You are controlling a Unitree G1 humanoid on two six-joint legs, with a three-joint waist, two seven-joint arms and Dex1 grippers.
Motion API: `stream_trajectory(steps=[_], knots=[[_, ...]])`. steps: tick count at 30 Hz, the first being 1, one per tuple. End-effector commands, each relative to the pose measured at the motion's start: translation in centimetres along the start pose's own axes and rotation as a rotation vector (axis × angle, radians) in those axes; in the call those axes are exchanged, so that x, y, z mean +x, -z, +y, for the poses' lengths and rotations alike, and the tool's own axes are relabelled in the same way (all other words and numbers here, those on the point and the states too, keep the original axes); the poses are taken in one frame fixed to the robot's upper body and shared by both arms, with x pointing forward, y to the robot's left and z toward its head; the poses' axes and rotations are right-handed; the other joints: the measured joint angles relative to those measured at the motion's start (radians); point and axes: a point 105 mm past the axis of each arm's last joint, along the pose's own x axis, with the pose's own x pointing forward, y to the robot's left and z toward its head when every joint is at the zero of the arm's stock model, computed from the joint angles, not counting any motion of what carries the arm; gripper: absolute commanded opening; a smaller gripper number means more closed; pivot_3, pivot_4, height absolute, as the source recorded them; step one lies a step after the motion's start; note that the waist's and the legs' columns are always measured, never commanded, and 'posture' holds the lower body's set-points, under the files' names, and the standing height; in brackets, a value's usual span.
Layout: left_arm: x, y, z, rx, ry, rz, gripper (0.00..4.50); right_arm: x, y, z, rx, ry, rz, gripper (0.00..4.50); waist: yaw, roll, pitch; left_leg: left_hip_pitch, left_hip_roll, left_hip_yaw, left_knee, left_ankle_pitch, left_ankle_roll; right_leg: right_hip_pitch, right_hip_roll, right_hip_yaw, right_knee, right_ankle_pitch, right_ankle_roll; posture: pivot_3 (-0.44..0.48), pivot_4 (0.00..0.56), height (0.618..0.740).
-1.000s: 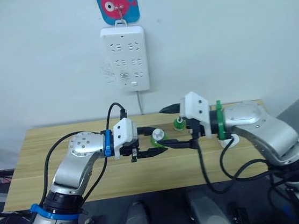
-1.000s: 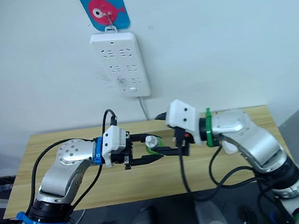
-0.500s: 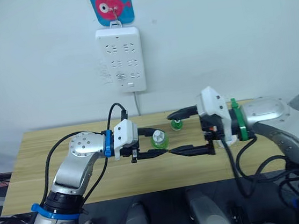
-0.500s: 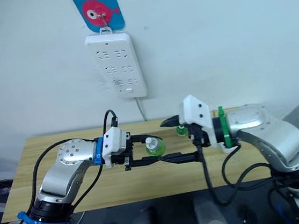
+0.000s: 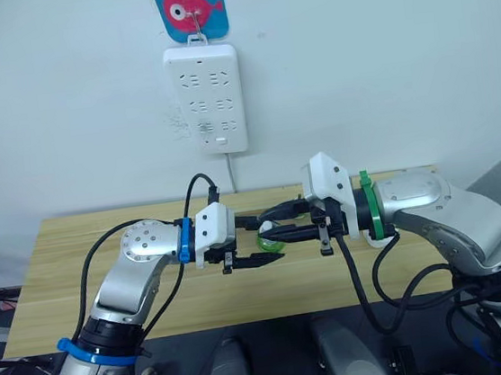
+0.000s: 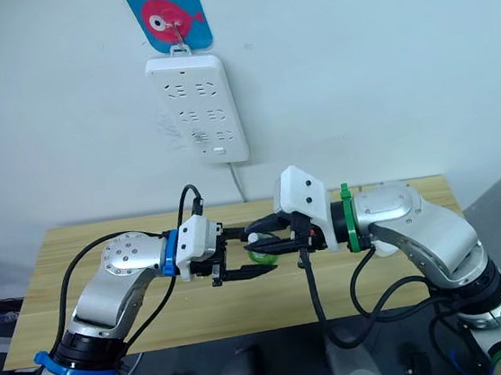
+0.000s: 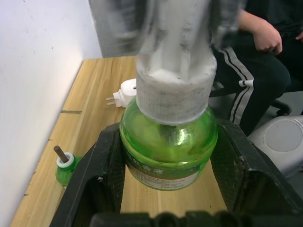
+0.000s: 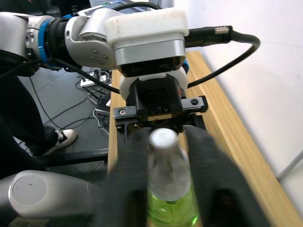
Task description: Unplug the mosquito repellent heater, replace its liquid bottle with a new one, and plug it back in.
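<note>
Wooden bench (image 5: 110, 303) beneath a white power strip (image 5: 205, 99) hung on the wall. Left claw (image 7: 163, 189) clamped on the green body of the liquid bottle (image 7: 168, 151); right claw (image 8: 163, 156) closed around its white cap, over mid-bench. Mosquito repellent heater (image 7: 127, 92) lying unplugged on the bench, prongs exposed. Second green bottle (image 7: 65, 168) standing near the wall.
</note>
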Motion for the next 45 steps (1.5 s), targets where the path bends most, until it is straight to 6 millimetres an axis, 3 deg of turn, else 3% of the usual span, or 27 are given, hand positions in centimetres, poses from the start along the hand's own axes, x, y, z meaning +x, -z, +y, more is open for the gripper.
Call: stream_trajectory(steps=[1,5,8,10,12,13,18,22,27,32,35,39,44,45], knots=[[-0.2,0.0,0.2,0.025,-0.009,0.016,2.28,-0.7,-2.1,0.6,-0.048,-0.045,-0.06,0.26,0.0,0.0,0.0,0.0,0.0,0.0,0.0,0.0,0.0,0.0,0.0,0.0,0.0,0.0,0.0,-0.176,0.205,0.729],[-0.8,1.5,0.4,-0.035,-0.035,0.066,2.28,-1.8,-4.2,0.1,-0.072,-0.037,-0.116,0.26,0.0,0.0,0.0,0.0,0.0,0.0,0.0,0.0,0.0,0.0,0.0,0.0,0.0,0.0,0.0,-0.174,0.207,0.729],[-2.5,4.5,0.0,-0.141,-0.074,0.173,2.28,-2.8,-5.0,-1.3,-0.084,0.049,-0.138,0.26,-0.004,0.0,0.0,0.0,0.0,0.0,0.0,0.0,0.0,0.0,0.0,0.0,0.0,0.0,0.0,-0.175,0.21,0.729],[-3.8,6.3,-0.8,-0.163,-0.084,0.249,2.28,-2.9,-2.1,-2.1,-0.063,0.128,-0.071,0.26,-0.005,-0.001,-0.001,0.001,0.0,0.0,-0.001,0.0,0.0,0.0,0.0,0.0,0.0,0.0,0.0,-0.173,0.213,0.729],[-4.6,7.3,-1.6,-0.191,-0.096,0.288,2.28,-2.4,3.1,-2.8,-0.046,0.225,0.027,0.26,-0.001,-0.002,-0.002,0.0,0.001,-0.001,-0.003,0.0,0.0,0.0,0.0,-0.001,-0.001,0.0,0.0,-0.166,0.216,0.729],[-4.8,7.5,-1.9,-0.201,-0.102,0.295,2.28,-2.1,5.6,-3.2,-0.061,0.284,0.07,0.26,0.003,-0.002,-0.002,0.001,0.001,-0.001,-0.003,-0.001,0.001,0.0,0.0,-0.001,-0.001,0.0,0.0,-0.147,0.221,0.729],[-5.1,7.6,-3.1,-0.212,-0.101,0.306,2.28,-1.4,13.1,-4.6,-0.1,0.481,0.134,0.26,0.006,-0.002,-0.002,-0.001,-0.001,0.003,0.0,-0.001,0.001,-0.001,-0.002,0.002,-0.001,0.0,0.0,-0.114,0.222,0.729],[-5.2,7.3,-3.6,-0.218,-0.102,0.305,2.28,-1.7,16.2,-6.9,-0.015,0.651,0.107,0.26,0.004,-0.002,-0.002,0.002,0.001,0.004,0.0,0.0,0.001,0.0,0.0,0.004,0.001,0.0,0.0,-0.086,0.22,0.729],[-5.0,6.9,-3.5,-0.218,-0.109,0.295,2.28,-1.4,19.2,-7.4,0.012,0.664,0.158,0.26,0.012,-0.002,-0.002,0.002,0.001,0.003,-0.002,0.0,0.001,-0.001,0.0,0.003,0.001,0.0,0.0,-0.076,0.219,0.729],[-4.8,6.4,-3.3,-0.215,-0.112,0.279,2.28,-1.7,20.9,-7.2,0.08,0.674,0.177,0.26,0.024,-0.002,-0.002,0.002,0.001,0.003,-0.002,-0.001,0.001,0.0,0.0,0.003,0.001,0.0,0.0,-0.075,0.221,0.729],[-4.7,6.3,-3.2,-0.215,-0.113,0.277,2.28,-2.1,21.1,-7.2,0.113,0.699,0.166,1.23,0.029,-0.002,-0.002,0.002,0.0,0.003,0.0,0.0,0.001,0.0,0.0,0.003,0.001,0.0,0.0,-0.082,0.222,0.729],[-4.4,6.2,-3.0,-0.212,-0.11,0.262,2.28,-2.6,19.5,-7.4,0.144,0.713,0.075,2.57,0.032,-0.002,-0.002,0.002,0.0,0.003,-0.001,0.0,0.001,0.0,0.0,0.003,0.001,0.0,0.0,-0.082,0.222,0.729],[-3.7,4.8,-2.5,-0.194,-0.091,0.186,2.28,-3.3,14.5,-6.0,0.054,0.565,0.017,4.34,0.035,-0.001,-0.001,0.002,0.0,0.003,-0.001,-0.001,0.001,0.0,0.0,0.003,0.001,0.0,0.0,-0.109,0.228,0.729],[-3.5,4.3,-2.3,-0.191,-0.085,0.166,2.28,-3.2,13.1,-5.4,0.041,0.504,0.005,4.47,0.035,-0.001,-0.001,0.002,0.0,0.003,-0.001,-0.001,0.001,0.0,0.0,0.003,0.001,0.0,0.0,-0.115,0.228,0.729]])
